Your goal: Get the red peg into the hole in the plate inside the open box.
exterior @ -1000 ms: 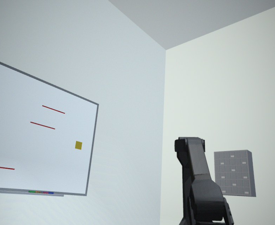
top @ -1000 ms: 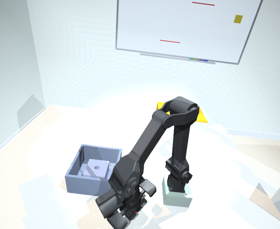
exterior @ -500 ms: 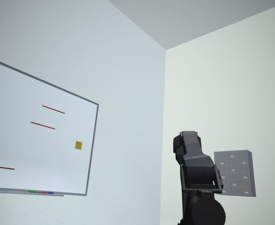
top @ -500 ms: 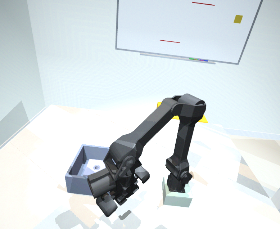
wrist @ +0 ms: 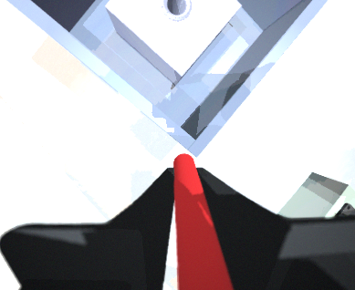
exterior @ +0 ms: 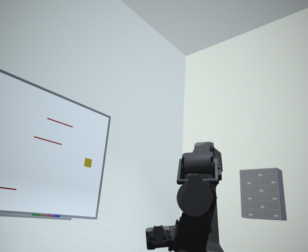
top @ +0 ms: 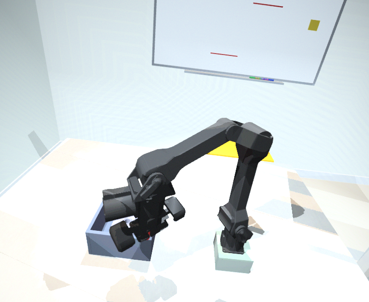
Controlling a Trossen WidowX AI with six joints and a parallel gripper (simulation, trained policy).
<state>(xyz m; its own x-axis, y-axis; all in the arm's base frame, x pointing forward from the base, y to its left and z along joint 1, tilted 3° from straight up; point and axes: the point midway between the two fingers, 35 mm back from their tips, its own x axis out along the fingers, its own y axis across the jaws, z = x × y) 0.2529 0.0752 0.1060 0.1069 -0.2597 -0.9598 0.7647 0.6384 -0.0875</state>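
The red peg [wrist: 193, 223] [top: 149, 233] is between my fingers, its rounded end showing just past the fingertips in the wrist view. My gripper [wrist: 184, 173] is shut on it. The open blue-grey box [top: 115, 247] [wrist: 253, 68] stands on the table, with the gripper over its near right corner in the top view. In the wrist view the box's corner lies just beyond the peg's end. The pale plate [wrist: 180, 41] sits inside the box, and its round hole [wrist: 177, 5] is at the top edge of that view. The arm hides part of the box in the top view.
A pale green block [top: 233, 263] [wrist: 305, 196] carries the arm's base, right of the box. A yellow panel [top: 223, 150] lies behind the arm. A whiteboard [top: 230, 35] [exterior: 40, 173] hangs on the wall. The box walls stand up around the plate.
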